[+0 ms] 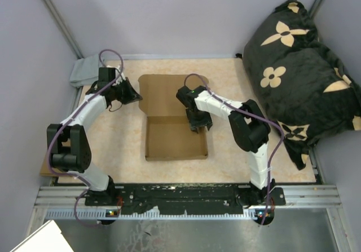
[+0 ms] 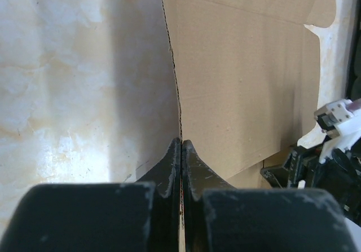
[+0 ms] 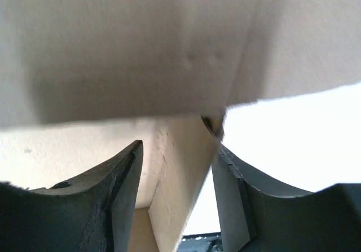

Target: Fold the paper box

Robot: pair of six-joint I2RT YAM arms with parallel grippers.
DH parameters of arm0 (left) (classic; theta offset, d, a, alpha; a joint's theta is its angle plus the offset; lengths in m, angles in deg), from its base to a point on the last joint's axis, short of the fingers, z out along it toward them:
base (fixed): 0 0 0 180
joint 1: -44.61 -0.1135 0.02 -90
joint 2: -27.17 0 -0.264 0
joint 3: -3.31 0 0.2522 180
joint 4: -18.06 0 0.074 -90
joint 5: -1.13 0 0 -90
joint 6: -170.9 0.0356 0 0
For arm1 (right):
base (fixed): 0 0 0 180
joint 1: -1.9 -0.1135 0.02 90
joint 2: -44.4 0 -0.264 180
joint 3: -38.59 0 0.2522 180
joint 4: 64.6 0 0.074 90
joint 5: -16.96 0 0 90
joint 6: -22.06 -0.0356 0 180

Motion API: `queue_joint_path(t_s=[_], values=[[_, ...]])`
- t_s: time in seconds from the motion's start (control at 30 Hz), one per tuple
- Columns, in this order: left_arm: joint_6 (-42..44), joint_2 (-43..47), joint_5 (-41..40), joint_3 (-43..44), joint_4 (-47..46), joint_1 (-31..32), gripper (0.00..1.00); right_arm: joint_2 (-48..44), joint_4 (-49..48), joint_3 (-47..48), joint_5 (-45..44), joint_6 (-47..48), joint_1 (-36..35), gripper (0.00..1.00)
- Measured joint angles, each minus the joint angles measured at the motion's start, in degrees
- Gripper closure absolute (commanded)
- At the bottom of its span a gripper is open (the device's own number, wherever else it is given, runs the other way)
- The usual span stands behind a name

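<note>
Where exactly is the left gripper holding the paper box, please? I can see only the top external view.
Observer: The left gripper is shut on the side edge of the paper box. The left wrist view shows that edge running straight in between its closed fingers.
Operator: Thank you. Is the right gripper clamping anything?
Observer: It does not look so. In the right wrist view the right gripper is open, and a wall of the paper box stands between its fingers, closer to the one on the picture's right.
</note>
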Motion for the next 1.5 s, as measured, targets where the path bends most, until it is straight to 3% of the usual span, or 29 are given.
queue_joint_path(t_s=[0.2, 0.37, 0.63, 0.7, 0.77, 0.8, 0.87, 0.93, 1.03, 1.27, 1.5], values=[[0.0, 1.1, -0.7, -0.5, -0.6, 0.0, 1.0, -8.6, 0.2, -5.1, 2.5, 0.0, 0.0, 0.53], [-0.2, 2.3, -1.3, -1.5, -1.3, 0.0, 1.0, -15.5, 0.1, -10.6, 6.3, 0.1, -0.1, 0.73], [-0.3, 2.7, -1.5, -2.1, -2.3, 0.0, 1.0, -15.6, -0.3, -13.0, 9.6, 0.0, -0.1, 0.75], [-0.3, 2.7, -1.7, -2.2, -2.4, 0.0, 1.0, -15.3, -0.4, -13.0, 10.0, 0.1, -0.1, 0.94], [-0.2, 2.7, -1.7, -2.2, -2.5, 0.0, 1.0, -14.6, -0.5, -13.0, 10.2, 0.2, -0.1, 0.97], [-0.2, 2.7, -1.7, -2.2, -2.5, 0.0, 1.0, -14.2, -0.3, -12.6, 10.2, -0.2, -0.1, 0.91], [-0.2, 2.6, -1.8, -2.2, -2.5, 0.0, 1.0, -13.9, -0.1, -12.0, 10.2, -0.2, -0.2, 0.62], [-0.1, 2.7, -1.9, -2.2, -2.5, 0.0, 1.0, -13.8, -0.1, -11.4, 9.7, -0.4, -0.3, 0.41], [0.7, 2.7, -2.4, -2.2, -2.5, 0.0, 1.0, -13.7, 0.7, -8.9, 8.5, -0.1, -0.4, 0.25], [4.0, 2.6, -3.2, -2.2, -2.5, 0.0, 1.0, -13.7, 2.1, 6.1, 6.9, 1.3, 3.7, 0.22], [6.5, 4.0, -2.3, -5.7, -6.6, 0.0, 1.0, -10.2, -3.5, 11.7, 12.7, 4.7, 18.5, 0.23]])
